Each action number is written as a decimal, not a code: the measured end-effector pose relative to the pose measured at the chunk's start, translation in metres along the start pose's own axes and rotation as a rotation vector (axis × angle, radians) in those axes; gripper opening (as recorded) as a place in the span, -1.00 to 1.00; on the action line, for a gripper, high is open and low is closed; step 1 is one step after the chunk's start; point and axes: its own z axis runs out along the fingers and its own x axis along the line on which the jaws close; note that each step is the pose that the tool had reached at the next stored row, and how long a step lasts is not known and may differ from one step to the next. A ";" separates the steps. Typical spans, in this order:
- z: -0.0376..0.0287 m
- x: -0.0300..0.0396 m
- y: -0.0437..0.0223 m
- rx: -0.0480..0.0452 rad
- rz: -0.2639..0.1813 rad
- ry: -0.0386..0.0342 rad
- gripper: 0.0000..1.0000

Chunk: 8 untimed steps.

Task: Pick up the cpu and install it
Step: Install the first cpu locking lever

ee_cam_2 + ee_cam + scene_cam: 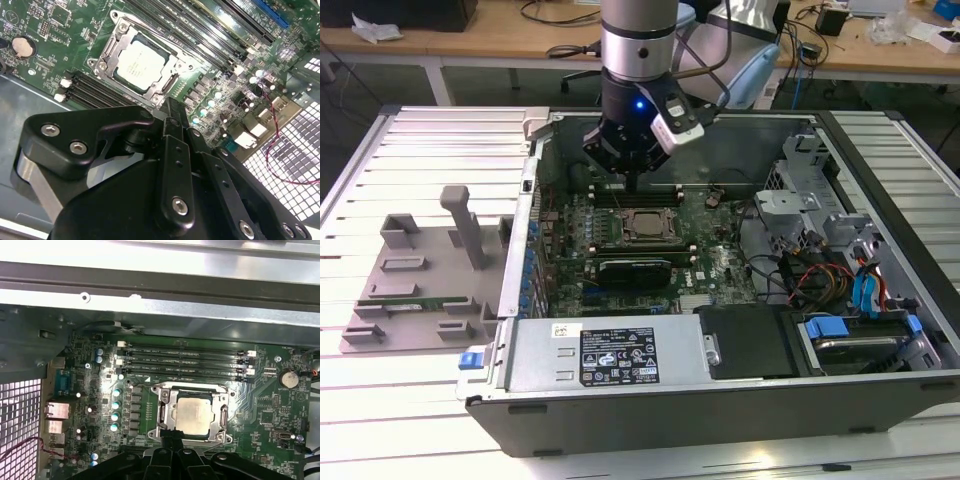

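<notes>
- On the slatted tabletop (pixel 420 150) sits the open PC case (pixel 880 300), lying on its side with the motherboard (pixel 720 250) facing up.
- Arm's gripper (pixel 633 180) hangs just over the board, beside the socket frame (pixel 167 412); the jaws are shut on nothing.
- cpu (pixel 194 415) is lying flat inside that frame, silver top up, nothing touching it.

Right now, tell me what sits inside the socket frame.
The cpu lies inside the socket frame, silvery top showing. Whatever is beneath the chip is covered.
</notes>
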 end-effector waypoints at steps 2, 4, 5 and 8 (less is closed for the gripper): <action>0.0000 0.0007 0.0003 0.0001 0.000 0.0001 -0.79; 0.0003 0.0027 0.0015 0.0001 0.000 0.0001 -0.79; 0.0004 0.0035 0.0022 0.0000 0.000 0.0001 -0.79; 0.0008 0.0070 0.0056 0.0001 0.000 0.0001 -0.79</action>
